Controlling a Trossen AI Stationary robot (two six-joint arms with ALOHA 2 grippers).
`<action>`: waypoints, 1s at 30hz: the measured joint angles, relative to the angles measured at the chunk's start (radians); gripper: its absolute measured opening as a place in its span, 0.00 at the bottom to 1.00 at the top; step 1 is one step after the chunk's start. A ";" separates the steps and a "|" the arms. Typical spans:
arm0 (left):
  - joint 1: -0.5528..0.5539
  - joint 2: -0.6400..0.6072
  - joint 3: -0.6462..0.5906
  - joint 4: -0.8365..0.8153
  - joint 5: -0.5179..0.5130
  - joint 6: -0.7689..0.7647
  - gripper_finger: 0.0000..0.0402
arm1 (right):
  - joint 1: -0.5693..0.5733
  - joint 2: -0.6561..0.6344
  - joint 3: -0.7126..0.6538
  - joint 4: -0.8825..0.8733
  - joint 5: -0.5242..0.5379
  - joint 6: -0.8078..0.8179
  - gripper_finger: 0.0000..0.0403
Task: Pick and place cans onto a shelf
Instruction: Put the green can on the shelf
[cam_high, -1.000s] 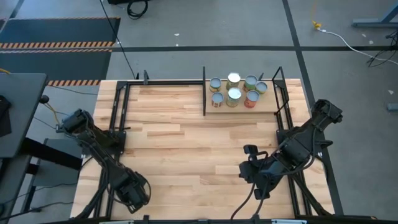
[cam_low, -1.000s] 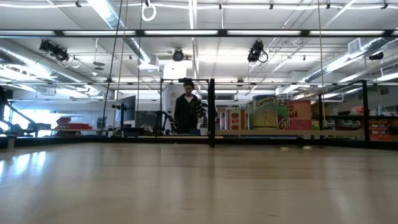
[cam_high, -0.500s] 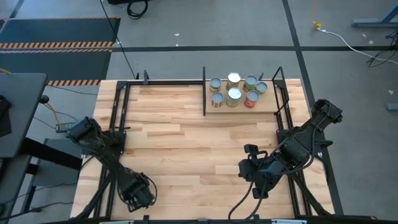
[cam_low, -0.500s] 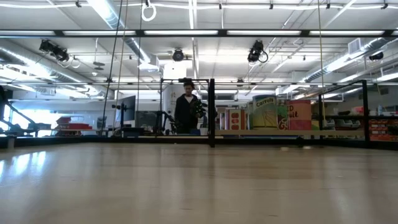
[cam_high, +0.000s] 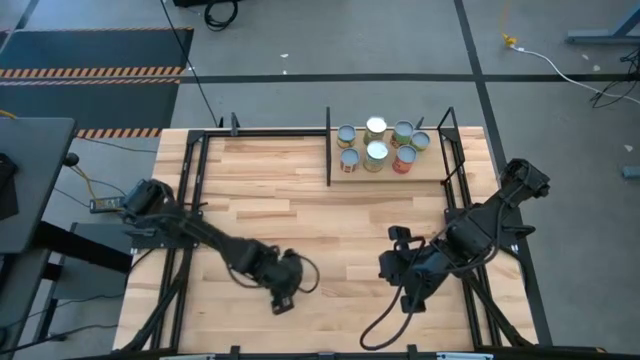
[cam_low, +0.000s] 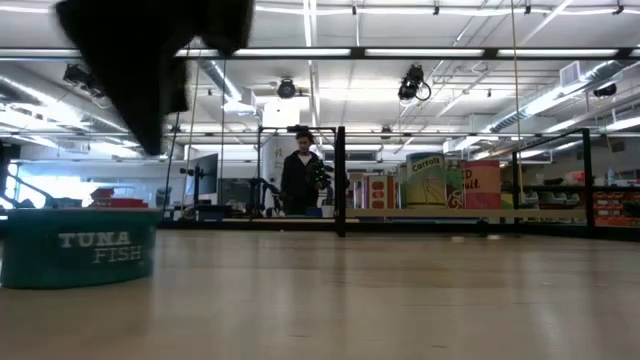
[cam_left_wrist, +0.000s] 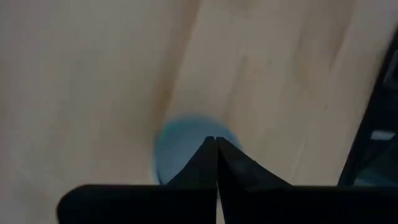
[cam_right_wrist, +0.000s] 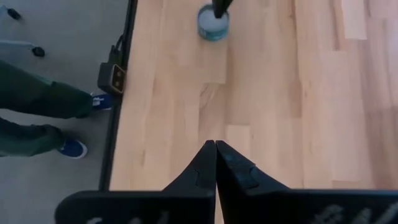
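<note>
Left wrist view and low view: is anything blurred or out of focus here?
Left wrist view: the tabletop is smeared and the blue can under the shut left gripper is soft-edged. Low view: a dark blurred shape fills the upper left; the near teal can is slightly soft, its TUNA FISH label readable; the room behind is sharp.

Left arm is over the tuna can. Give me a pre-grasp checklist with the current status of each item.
1. Left gripper lined up over the tuna can: ok, its tip is above the lid.
2. Left jaws open for the grasp: not ok, shut.
3. Can upright on the table: ok.
4. Room on the shelf: ok, a strip of bare board shows beside the cans already there.
5. Right gripper out of the way: ok, shut and well apart from the can.
6. Person clear: cannot tell; legs show just beyond the table's edge.
</note>
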 joint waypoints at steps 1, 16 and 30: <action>0.012 0.000 0.025 -0.010 -0.005 0.030 0.01 | -0.004 0.000 0.000 0.000 0.005 -0.010 0.02; -0.150 0.016 -0.089 -0.122 0.068 -0.041 0.00 | -0.073 0.000 0.000 0.000 0.073 -0.032 0.10; 0.081 0.170 -0.058 0.409 -0.091 0.334 0.00 | -0.095 0.000 -0.156 0.234 0.073 -0.119 0.26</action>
